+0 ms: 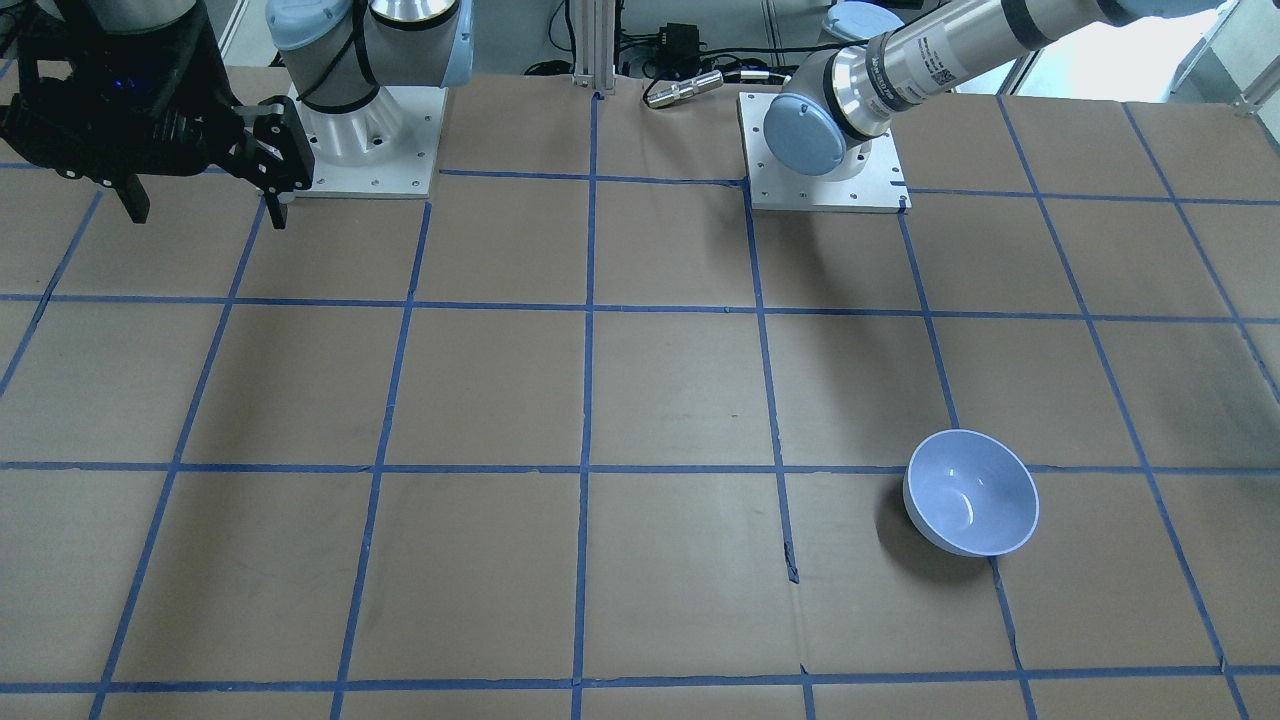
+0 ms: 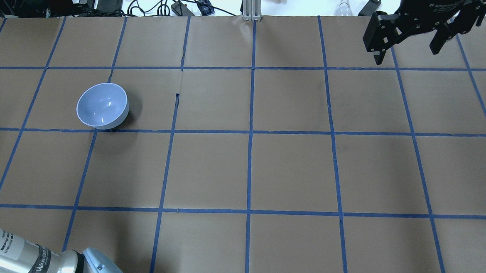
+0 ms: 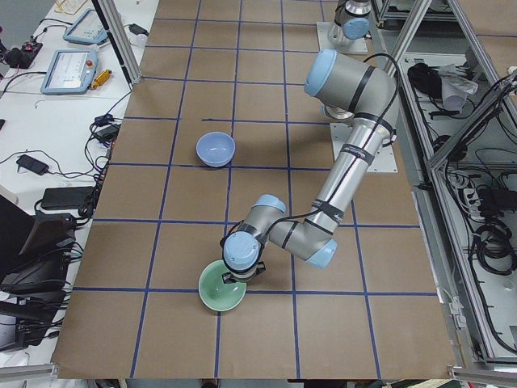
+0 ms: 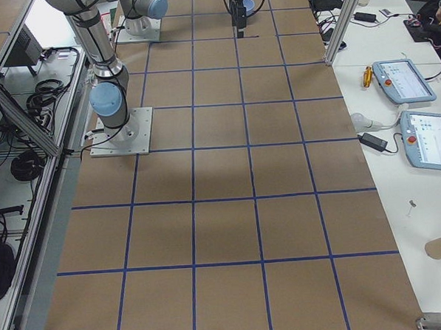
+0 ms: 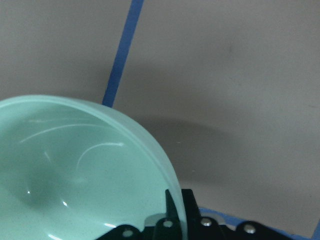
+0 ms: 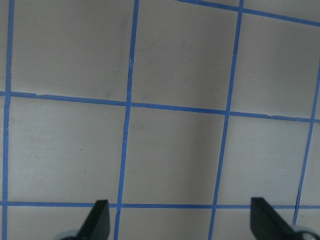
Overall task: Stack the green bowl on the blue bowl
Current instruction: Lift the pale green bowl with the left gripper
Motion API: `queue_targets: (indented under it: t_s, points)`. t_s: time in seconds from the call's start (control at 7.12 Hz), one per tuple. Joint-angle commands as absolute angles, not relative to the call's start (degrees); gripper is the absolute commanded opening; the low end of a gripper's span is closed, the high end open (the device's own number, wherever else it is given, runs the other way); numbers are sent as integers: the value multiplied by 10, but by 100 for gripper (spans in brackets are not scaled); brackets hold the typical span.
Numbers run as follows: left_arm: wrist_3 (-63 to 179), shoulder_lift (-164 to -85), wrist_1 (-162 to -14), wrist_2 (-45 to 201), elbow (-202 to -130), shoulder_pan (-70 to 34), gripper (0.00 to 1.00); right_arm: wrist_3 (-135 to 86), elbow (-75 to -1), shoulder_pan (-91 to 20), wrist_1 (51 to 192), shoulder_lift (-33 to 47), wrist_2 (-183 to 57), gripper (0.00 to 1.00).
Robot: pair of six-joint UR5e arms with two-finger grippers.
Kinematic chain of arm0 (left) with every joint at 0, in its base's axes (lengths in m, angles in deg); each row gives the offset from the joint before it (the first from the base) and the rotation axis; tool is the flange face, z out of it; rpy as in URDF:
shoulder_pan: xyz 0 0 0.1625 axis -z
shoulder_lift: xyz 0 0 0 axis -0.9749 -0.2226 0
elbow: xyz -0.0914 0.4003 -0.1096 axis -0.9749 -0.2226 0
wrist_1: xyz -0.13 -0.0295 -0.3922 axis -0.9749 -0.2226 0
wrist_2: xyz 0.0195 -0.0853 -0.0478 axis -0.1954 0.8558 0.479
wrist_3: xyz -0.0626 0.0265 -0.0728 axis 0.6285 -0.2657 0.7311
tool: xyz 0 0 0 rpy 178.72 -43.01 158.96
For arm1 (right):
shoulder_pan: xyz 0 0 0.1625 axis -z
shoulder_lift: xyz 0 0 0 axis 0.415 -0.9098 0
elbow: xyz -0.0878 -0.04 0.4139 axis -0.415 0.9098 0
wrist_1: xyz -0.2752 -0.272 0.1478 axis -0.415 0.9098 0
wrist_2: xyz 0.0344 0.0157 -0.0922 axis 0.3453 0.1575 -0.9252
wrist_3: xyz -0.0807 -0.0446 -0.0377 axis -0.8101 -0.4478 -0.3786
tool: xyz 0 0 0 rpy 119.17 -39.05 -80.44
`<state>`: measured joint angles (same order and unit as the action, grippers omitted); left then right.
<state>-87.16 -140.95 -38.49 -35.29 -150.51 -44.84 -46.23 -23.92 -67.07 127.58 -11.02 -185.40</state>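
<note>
Left claw [image 3: 235, 279] grips the green bowl [image 3: 218, 296] by its rim, well apart from the blue bowl [image 2: 102, 105] upright on the counter [image 2: 291, 168]; right claw [image 6: 180, 220] hangs wide open

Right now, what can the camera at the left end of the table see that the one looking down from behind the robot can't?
Only the left-end camera shows the green bowl, with the left arm's end effector down at its rim. Only the camera behind the robot shows the right arm's end effector, open and holding nothing, near the far edge. Both show the blue bowl sitting upright by itself on the brown table with blue tape lines.
</note>
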Motion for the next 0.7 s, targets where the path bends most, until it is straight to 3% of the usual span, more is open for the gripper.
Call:
queue_targets:
  t_s: [0.0,0.56]
  points:
    - [-864,-1367,-401,-384,-1504,-406,0,-462,-239,-671,1276,-110,-1854,100]
    - [-730,-1280,-477,-391,-1510,-255,0,-462,-239,-670,1276,-110,-1854,100]
